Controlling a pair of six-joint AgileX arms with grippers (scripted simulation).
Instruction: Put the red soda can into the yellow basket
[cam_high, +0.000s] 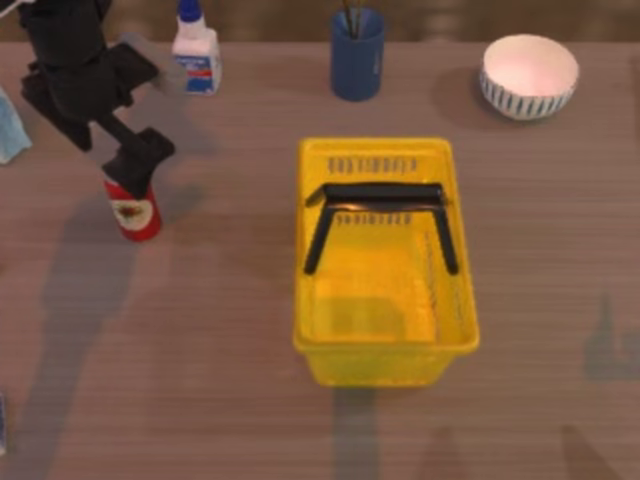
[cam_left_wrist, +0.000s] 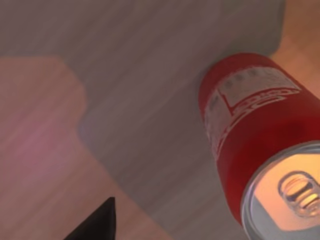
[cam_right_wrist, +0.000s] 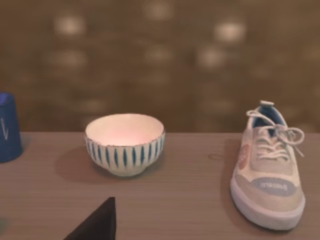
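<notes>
Directly under the left gripper (cam_high: 133, 172) stands the small red cylindrical soda can with silver top (cam_high: 133, 208), upright on the wood-grain table (cam_high: 200, 330). Cannot tell whether the fingers have closed on it; the wrist view shows the can beside one dark fingertip (cam_left_wrist: 95, 223), off to one side (possibly off-centre). Risk: a lopsided grip could tip or drop the can. Farther from the fingers sits the large yellow slotted plastic basket (cam_high: 385, 355); its black folding handles (cam_high: 380, 195) could snag the can. Right arm not seen from above.

My left arm reaches in from the table's far left, its gripper (cam_high: 138, 160) pointing down; my right arm is out of view.
</notes>
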